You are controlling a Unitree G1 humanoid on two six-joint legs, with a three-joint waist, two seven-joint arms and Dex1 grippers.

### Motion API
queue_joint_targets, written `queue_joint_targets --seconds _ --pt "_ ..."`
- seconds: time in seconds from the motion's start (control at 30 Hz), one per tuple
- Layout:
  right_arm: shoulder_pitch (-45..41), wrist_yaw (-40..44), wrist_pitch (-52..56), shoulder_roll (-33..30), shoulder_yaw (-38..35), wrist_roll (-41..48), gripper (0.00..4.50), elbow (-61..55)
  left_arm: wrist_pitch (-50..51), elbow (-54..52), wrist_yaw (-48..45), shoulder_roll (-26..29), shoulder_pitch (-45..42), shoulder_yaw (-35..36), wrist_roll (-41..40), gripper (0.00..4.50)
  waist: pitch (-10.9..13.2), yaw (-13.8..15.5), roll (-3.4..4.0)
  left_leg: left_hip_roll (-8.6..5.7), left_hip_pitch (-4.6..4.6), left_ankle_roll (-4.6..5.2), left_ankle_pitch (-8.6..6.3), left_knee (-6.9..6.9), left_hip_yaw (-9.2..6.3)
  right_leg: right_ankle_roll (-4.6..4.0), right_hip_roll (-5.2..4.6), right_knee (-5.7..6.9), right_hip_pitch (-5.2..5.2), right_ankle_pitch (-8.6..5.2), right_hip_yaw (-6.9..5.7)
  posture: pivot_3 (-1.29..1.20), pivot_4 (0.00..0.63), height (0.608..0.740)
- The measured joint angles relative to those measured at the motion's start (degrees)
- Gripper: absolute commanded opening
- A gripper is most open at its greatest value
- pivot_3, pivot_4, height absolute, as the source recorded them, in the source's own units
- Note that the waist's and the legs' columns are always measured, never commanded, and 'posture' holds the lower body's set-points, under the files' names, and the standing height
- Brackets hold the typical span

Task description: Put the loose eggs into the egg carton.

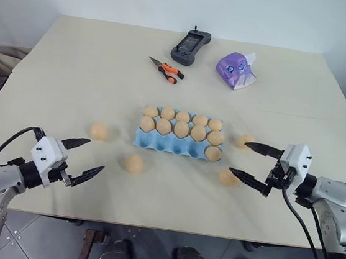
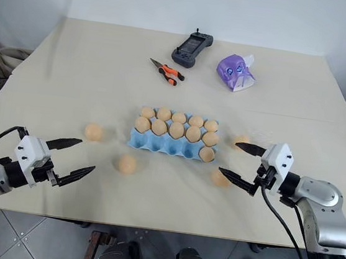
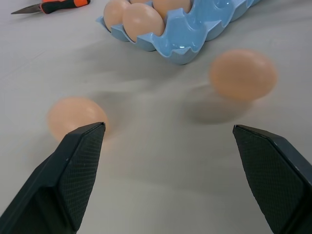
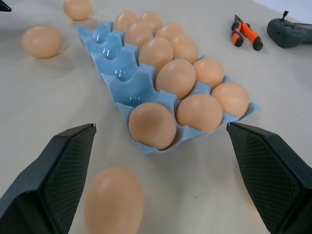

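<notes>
Both claws hang low over the tabletop (image 1: 73, 74) edge, left claw (image 1: 84, 157) and right claw (image 1: 253, 162) each spread wide, holding nothing. Egg carton (image 1: 159, 142) sits mid-table, mostly filled. Four loose eggs (image 1: 134, 163) lie around it, two near each claw.

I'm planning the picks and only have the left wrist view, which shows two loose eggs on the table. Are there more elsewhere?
Observer: Yes. A third egg and a fourth egg lie beyond the right end of the egg carton, by the right tool.
Operator: Is there room for all four?
Observer: Four cups stand empty, all in the carton's front row.
Operator: Is the right tool free?
Observer: It is open and holds nothing.
</notes>
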Motion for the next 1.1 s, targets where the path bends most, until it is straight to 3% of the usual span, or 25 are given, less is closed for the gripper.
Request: queue_joint_targets --seconds 0.27,0.47,0.7,0.87,1.1 --pt "2.04 -2.61 0.54 0.02 -2.61 0.64 4.5 -1.48 1.16 0.12 -1.74 -0.79 -4.02 -2.41 -1.42 4.47 0.0 0.35 0.0 -0.02 -0.01 0.01 0.0 0.21 -0.07 0.0 -0.01 0.17 0.04 0.0 -0.05 0.0 0.15 0.74" --pt "14.38 -2.41 1.67 -2.46 -11.22 2.1 4.5 -5.04 1.87 0.01 -5.23 -1.19 -8.47 -7.7 -1.96 4.47 0.0 1.45 0.0 -0.02 -0.02 0.04 -0.02 0.23 -0.08 0.0 0.03 0.14 0.07 0.0 -0.05 0.0 0.15 0.74" --pt "27.17 0.13 -1.75 -2.82 -15.28 0.6 4.5 -5.62 0.65 0.61 -8.75 -3.33 -13.8 -12.07 -2.04 4.47 -0.01 1.24 0.01 -0.07 0.08 0.06 -0.02 0.35 -0.04 0.02 0.07 0.21 0.17 0.01 0.02 0.0 0.15 0.74" --pt "26.4 0.81 -2.82 -2.72 -12.82 -0.33 4.5 -5.62 0.58 1.66 -10.87 -3.42 -15.73 -13.23 -2.04 4.47 -0.01 0.52 0.01 -0.02 0.11 0.06 -0.03 0.52 -0.1 0.02 0.12 0.35 0.23 0.02 0.01 0.0 0.15 0.74" --pt "15.49 -3.35 4.78 -2.77 -1.88 -4.66 4.5 -5.39 0.69 2.26 -12.26 -3.56 -15.31 -13.69 -2.26 4.47 0.0 0.13 0.01 0.02 0.08 0.08 -0.02 0.57 -0.11 0.05 0.05 0.39 0.18 0.03 0.0 0.0 0.15 0.74"
